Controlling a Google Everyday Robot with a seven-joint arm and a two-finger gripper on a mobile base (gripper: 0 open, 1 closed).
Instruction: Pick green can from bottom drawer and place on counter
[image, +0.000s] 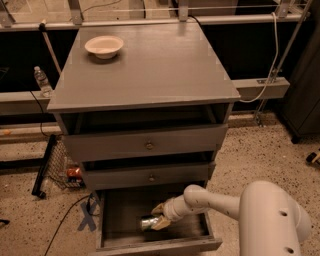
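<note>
The bottom drawer (120, 239) is pulled out at the foot of the grey cabinet. Just above its wood floor is the green can (147, 222) on its side, a silvery end facing left. My white arm reaches into the drawer from the right. The gripper (159, 217) sits at the can's right end, its tan fingers (161, 224) closed on the can. The counter (150, 65) is the wide grey top slab of the cabinet.
A white bowl (104, 46) rests on the counter's far left. Two shallower drawers with brass knobs (149, 145) stand slightly open above. A red can (74, 173) lies in a wire basket left of the cabinet. A clear bottle (42, 81) stands at the far left.
</note>
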